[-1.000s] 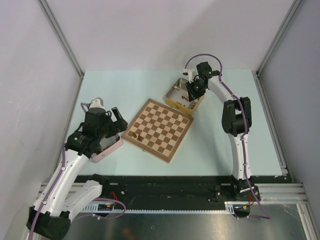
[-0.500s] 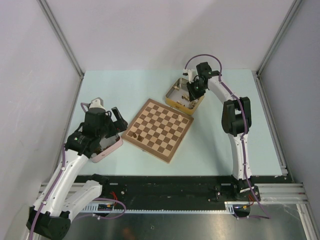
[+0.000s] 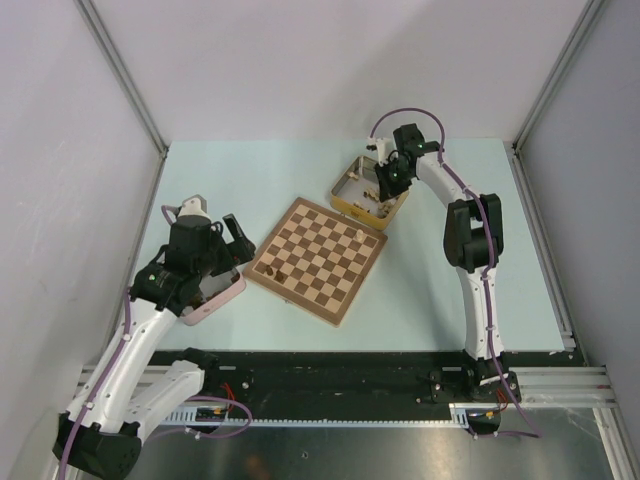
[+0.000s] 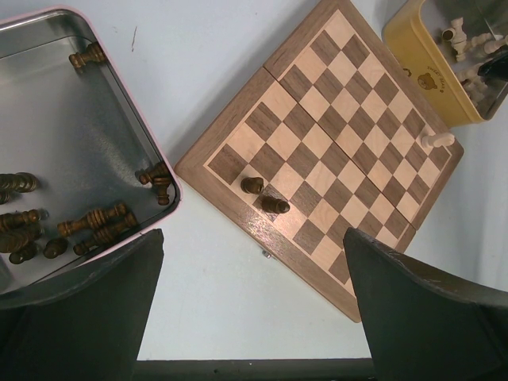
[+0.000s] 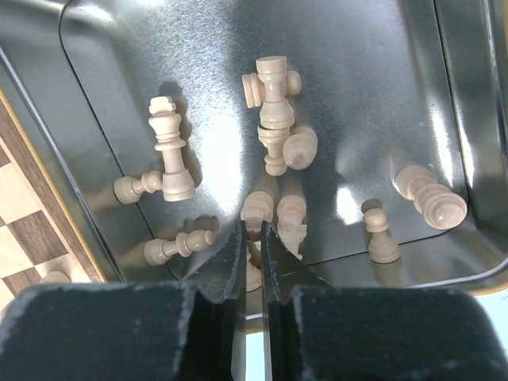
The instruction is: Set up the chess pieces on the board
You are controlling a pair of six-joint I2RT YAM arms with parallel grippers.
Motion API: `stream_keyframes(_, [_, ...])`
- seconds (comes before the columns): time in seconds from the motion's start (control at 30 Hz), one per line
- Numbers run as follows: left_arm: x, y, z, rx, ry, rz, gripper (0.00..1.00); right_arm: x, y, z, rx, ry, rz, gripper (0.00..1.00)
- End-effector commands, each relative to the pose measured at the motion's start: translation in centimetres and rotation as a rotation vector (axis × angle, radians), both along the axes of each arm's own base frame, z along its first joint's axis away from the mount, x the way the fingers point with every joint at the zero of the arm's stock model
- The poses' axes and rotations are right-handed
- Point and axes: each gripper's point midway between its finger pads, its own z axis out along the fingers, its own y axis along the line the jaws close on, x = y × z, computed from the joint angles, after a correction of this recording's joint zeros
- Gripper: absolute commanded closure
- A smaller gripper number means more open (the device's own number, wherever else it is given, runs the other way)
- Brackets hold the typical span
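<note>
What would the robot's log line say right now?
left gripper: open, near chessboard | right gripper: shut inside yellow tin, among pale chess pieces

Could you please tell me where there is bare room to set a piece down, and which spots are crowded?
Most of the board is bare, apart from two dark pieces at its pink tin corner and one pale piece beside the yellow tin. The table between board and right arm is free. The yellow tin is crowded.

Left tool (image 4: pixel 254 311) agape, right tool (image 5: pixel 252 238) pinched.
</note>
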Motion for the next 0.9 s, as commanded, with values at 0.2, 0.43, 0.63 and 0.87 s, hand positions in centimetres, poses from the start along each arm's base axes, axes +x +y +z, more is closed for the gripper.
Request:
stream_keyframes(0.2, [0.3,0.0,1.9,-0.026,-0.069,0.0,0.0,0.9,0.3,6.0,0.081,-0.15,0.016,1.0])
stream_keyframes(0.43, [0.2,0.3,3.8,0.037,-0.143,-0.069,0.0,1.1,0.1,9.8,0.135,-0.208,0.009,1.0])
stream_keyframes(0.63, [0.8,0.2,4.5,0.104,-0.174,-0.138,0.0,0.2,1.0,12.8,0.181,-0.201,0.038,1.0])
stream_keyframes(0.87, [1.2,-0.3,3.3,0.163,-0.174,-0.23,0.0,-1.3,3.1,15.8,0.234,-0.237,0.128,1.0])
